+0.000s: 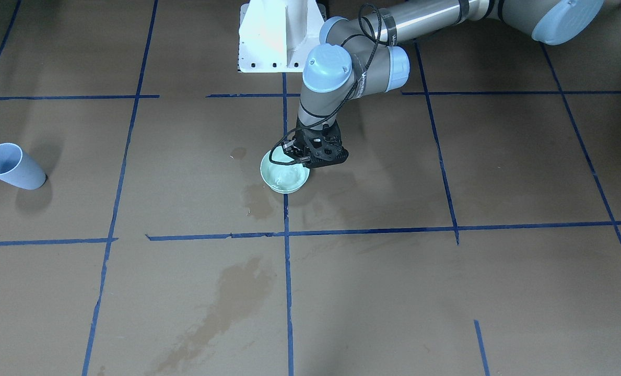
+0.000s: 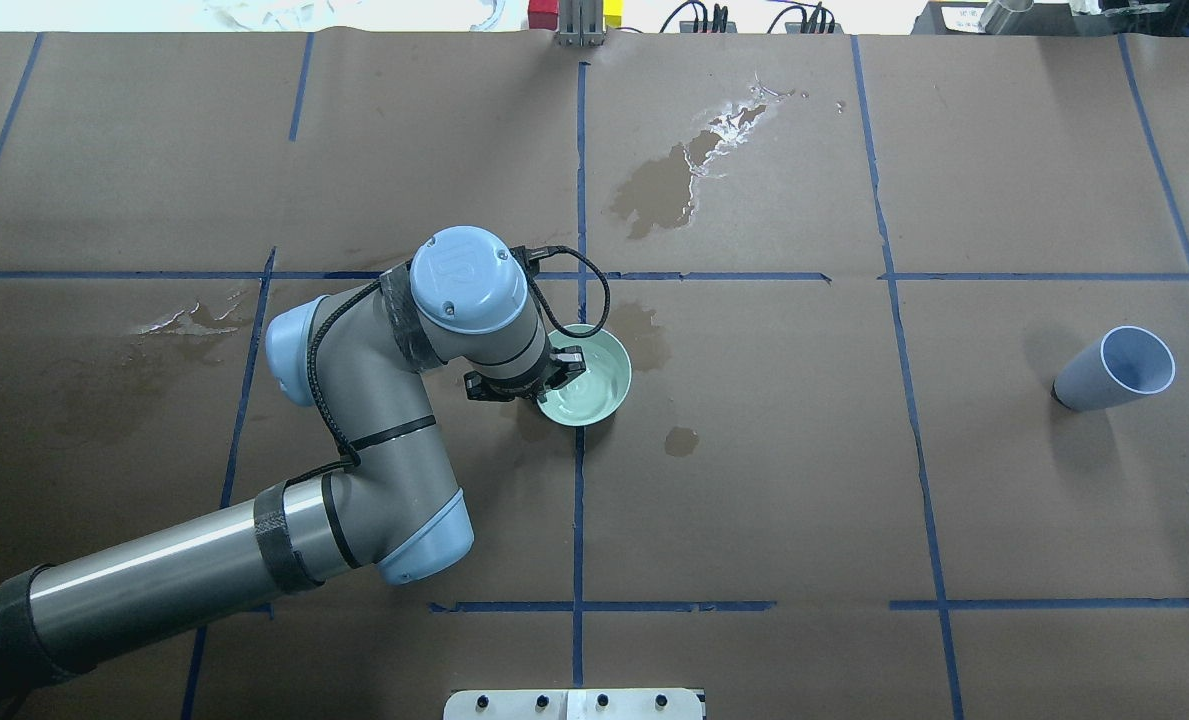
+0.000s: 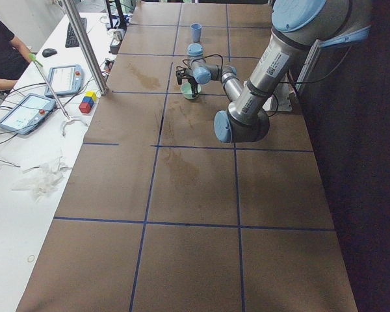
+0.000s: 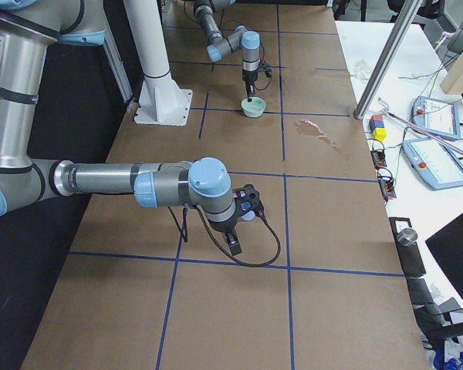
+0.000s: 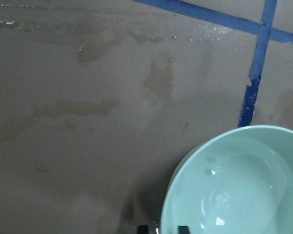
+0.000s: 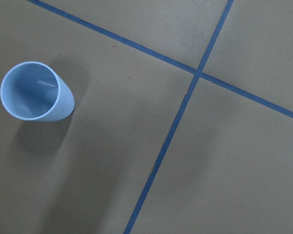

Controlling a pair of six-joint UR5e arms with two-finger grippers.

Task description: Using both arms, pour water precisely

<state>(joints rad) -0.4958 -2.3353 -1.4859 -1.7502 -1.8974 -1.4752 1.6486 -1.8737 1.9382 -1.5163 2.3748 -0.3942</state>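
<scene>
Pale green bowl (image 2: 622, 388) sits on the table (image 2: 754, 500) near the middle of the overhead view, right on a blue tape line (image 2: 578, 520). Water (image 2: 582, 385) is in the bowl: a shallow clear pool with faint ripple rings and glints. Left arm (image 2: 384, 430) reaches in from 8 o'clock and points its wrist straight down. Left gripper (image 2: 546, 383) is at the bowl's 9 o'clock rim and clenched on it. In the left wrist view one fingertip is outside the rim and one inside, set close together.

Light blue cup (image 2: 1119, 370) stands open end up at 3 o'clock from the bowl, well apart from it. It shows no contents in the right wrist view.

Right arm (image 4: 139, 185) shows only in the exterior right view, stretched low over the table. Right gripper (image 4: 233, 243) hangs pointing down above the board, and it is wide open.

Dark damp stains (image 2: 664, 185) lie at 12 to 1 o'clock from the bowl, far off. A small spot (image 2: 681, 440) lies at 5 o'clock, near the bowl.
</scene>
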